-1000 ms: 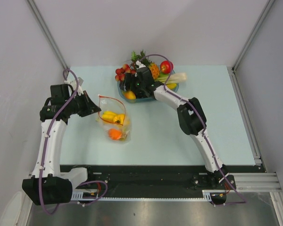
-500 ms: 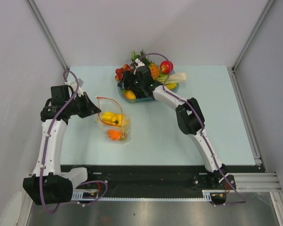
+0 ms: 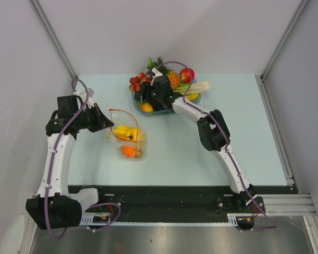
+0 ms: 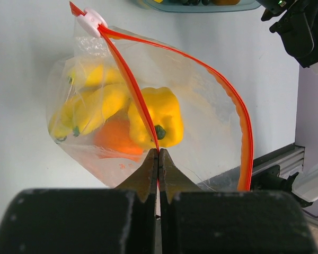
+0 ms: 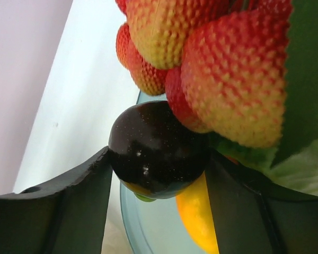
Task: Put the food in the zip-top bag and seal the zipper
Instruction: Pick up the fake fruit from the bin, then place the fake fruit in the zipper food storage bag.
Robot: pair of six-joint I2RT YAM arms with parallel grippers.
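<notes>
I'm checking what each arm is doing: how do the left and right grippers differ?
The left gripper is shut tight on the thin zipper of the zip-top bag; the right gripper grips a dark round fruit, jaws wide apart. The left is at the bag's mouth; the right is at the tray. Both hold something.

The zip-top bag (image 3: 128, 138) lies left of the table's (image 3: 228, 127) centre, food (image 3: 122, 130) in it, left gripper (image 3: 109, 125) at its 9 o'clock; fruit tray (image 3: 195, 98) at its 1 o'clock, right gripper (image 3: 141, 99) seemingly above
</notes>
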